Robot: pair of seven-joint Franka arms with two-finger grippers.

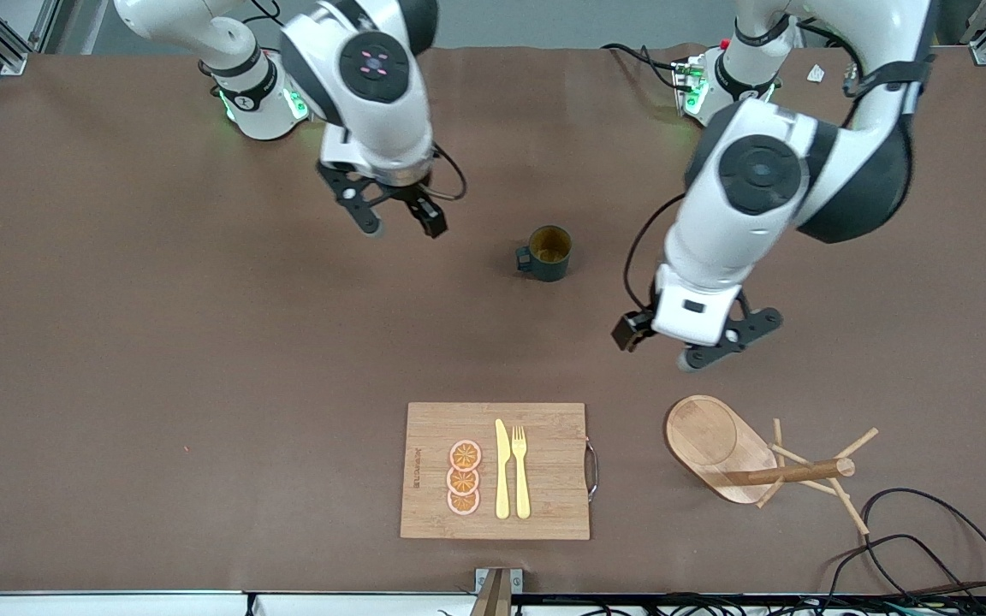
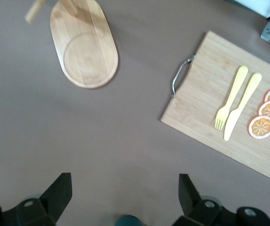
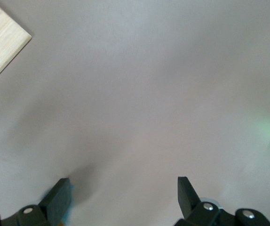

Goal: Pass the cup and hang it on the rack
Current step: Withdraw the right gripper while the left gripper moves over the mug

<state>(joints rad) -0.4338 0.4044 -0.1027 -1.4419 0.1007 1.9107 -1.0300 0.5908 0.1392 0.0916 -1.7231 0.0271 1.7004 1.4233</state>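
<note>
Front view: cup upright, untouched

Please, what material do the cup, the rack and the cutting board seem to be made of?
The cup: probably glazed ceramic, dark teal outside, yellowish inside, with a slight sheen. The rack: light wood, perhaps bamboo, smooth; grain shows on its oval base. The cutting board: pale bamboo-like wood with striped grain, matte, and a shiny handle that looks like metal.

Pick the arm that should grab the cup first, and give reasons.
Either could reach, but I'd pick left. The cup stands between both open grippers with its handle turned toward the right gripper. The left gripper is over bare table by the rack, so it suits both grabbing the cup and hanging it.
</note>
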